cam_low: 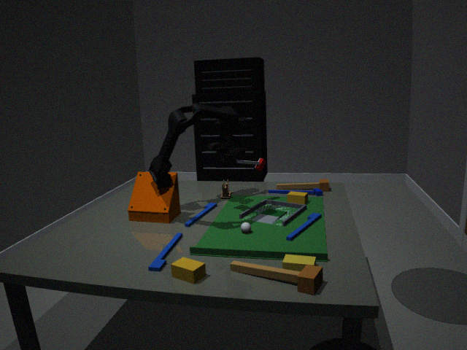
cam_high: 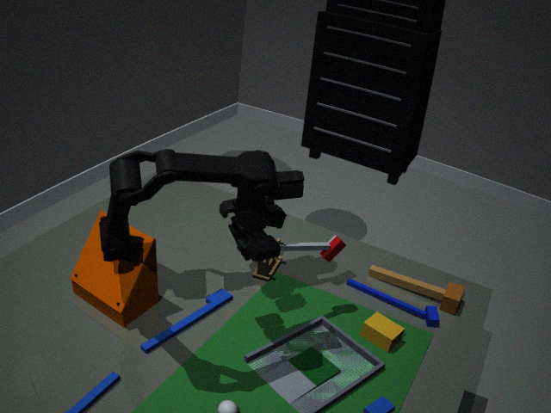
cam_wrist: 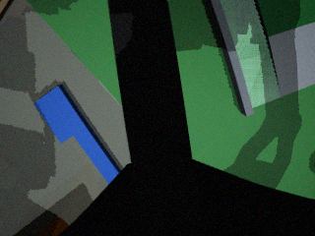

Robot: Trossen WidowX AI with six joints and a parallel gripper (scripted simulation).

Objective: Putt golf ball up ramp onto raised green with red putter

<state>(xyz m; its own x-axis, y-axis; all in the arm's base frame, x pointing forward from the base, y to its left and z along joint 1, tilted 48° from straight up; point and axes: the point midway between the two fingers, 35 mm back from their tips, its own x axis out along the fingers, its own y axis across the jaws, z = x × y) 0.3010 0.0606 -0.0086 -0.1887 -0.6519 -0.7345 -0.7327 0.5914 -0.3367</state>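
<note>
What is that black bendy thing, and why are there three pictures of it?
It is a robot arm, bolted to an orange block on a table. At its end is a gripper with two fingers that pinch things.

The three pictures show the same moment. One camera looks down from high up, one stands in front of the table, and one sits on the arm's wrist, looking down past the dark fingers.

Right now the fingers are shut on the putter, a small golf club with a grey shaft and a red head, held sideways in the air above its little wooden stand.

On the table lies a green mat with a white ball and a grey-walled ramp. Around it lie blue sticks, yellow blocks and wooden hammers.
</note>
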